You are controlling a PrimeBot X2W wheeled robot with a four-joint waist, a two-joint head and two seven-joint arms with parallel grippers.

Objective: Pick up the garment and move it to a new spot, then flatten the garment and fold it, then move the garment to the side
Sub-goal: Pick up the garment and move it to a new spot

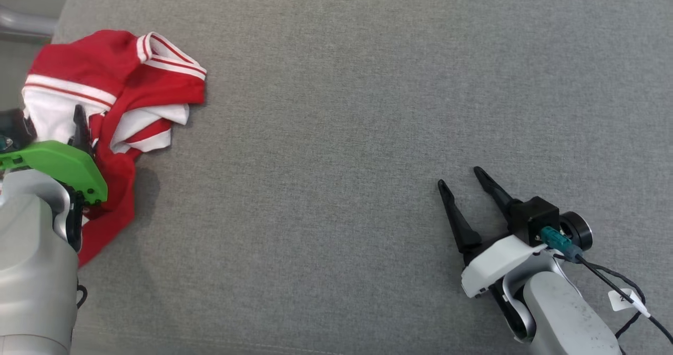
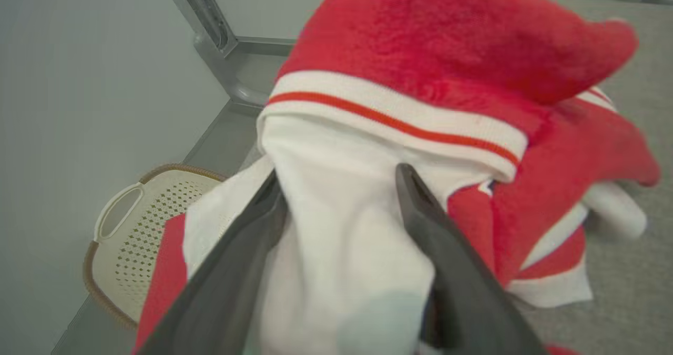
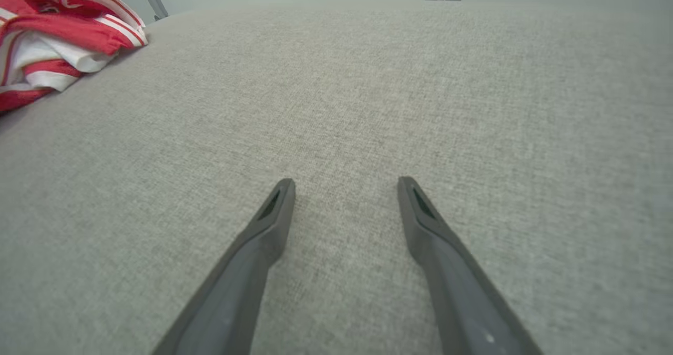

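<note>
jaws of both grippers stand spread wide. the left gripper [image 2: 339,176] has a white fold of the garment [image 1: 157,84] between its fingers, the cloth touching both but not squeezed. the red and white garment lies crumpled at the far left corner of the grey table [image 1: 336,134]. the right gripper [image 1: 459,176] is over the table's near right part, with nothing between its fingers. a cream basket [image 2: 142,223] sits below the table's left corner.
</note>
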